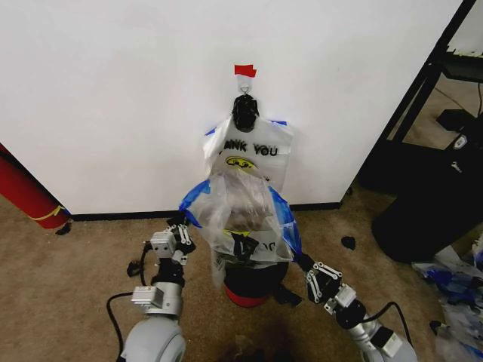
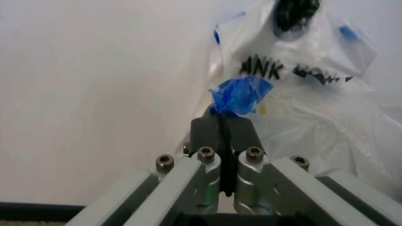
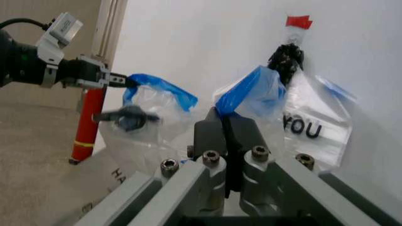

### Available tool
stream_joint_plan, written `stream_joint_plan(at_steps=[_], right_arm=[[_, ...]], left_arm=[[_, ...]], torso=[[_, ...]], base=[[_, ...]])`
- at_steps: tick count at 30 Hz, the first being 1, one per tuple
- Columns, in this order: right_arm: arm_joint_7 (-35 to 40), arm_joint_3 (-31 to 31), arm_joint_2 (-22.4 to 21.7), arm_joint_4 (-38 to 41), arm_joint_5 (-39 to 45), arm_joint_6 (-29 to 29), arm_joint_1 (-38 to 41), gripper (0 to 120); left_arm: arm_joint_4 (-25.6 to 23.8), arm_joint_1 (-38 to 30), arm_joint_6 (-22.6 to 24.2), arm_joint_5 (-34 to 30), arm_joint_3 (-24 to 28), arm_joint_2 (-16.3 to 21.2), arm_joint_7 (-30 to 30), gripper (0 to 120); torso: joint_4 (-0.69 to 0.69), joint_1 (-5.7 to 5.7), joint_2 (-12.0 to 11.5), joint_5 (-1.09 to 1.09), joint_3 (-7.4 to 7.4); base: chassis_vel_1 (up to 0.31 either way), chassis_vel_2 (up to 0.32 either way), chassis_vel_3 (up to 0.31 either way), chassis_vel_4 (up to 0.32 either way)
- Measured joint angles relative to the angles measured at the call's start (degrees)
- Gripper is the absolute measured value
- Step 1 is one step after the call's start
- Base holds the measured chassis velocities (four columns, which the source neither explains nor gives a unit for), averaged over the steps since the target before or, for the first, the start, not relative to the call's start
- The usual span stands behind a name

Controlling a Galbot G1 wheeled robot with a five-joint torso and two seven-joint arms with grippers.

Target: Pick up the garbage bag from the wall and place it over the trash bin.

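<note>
Film-thin, limp garbage bag hangs over the trash bin — left claw at nine o'clock, right claw at three, each pinching a blue rim patch — likely light and tear-prone.

Place: indoor test room | being shown by: plain white painted wall, worn brown carpet, black metal rack, loose black cables

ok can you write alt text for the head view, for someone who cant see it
Both end effectors, left and right, hold the blue-edged rim of a clear garbage bag stretched open above a small black trash bin with a red base. Behind it, a white "THANK YOU" bag hangs from a hook on the white wall.
</note>
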Motion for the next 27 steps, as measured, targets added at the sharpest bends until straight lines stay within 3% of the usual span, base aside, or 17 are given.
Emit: stream_joint_plan(at_steps=[8, 12, 19, 22, 27], right_arm=[[-9.85, 0.38, 0.45, -4.75, 2.49, -0.11, 2.15, 0], [-10.82, -0.9, 0.21, -7.11, 2.49, -0.14, 2.43, 0], [-6.26, -3.79, -3.48, -8.54, 3.35, -0.18, 1.05, 0], [-6.03, -4.07, -7.59, -8.22, 4.58, -0.2, -0.31, 0], [-7.2, -4.01, -12.23, -6.85, 7.81, -0.21, -2.17, 0]], left_arm=[[5.59, -1.72, -1.59, 0.43, 1.04, -0.66, 1.38, 0], [6.5, -1.04, -1.49, 2.5, 1.22, 0.13, 1.08, 0], [5.28, 2.79, -0.6, 7.13, 1.11, 5.58, 0.38, 0], [3.35, 5.94, 0.05, 9.86, 0.84, 9.44, 0.24, 0], [1.2, 9.1, 0.71, 14.71, 0.62, 12.46, 0.5, 0]], torso=[[0.0, 0.0, 0.0, 0.0, 0.0], [0.0, 0.0, 0.0, 0.0, 0.0], [0.0, 0.0, 0.0, 0.0, 0.0], [0.0, 0.0, 0.0, 0.0, -0.01], [-0.01, 0.0, 0.0, -0.01, -0.01]], base=[[0.0, 0.0, 0.0, 0.0], [0.0, 0.0, 0.0, 0.0], [0.0, 0.0, 0.0, 0.0], [0.0, 0.0, 0.0, 0.0], [0.0, 0.0, 0.0, 0.0]])
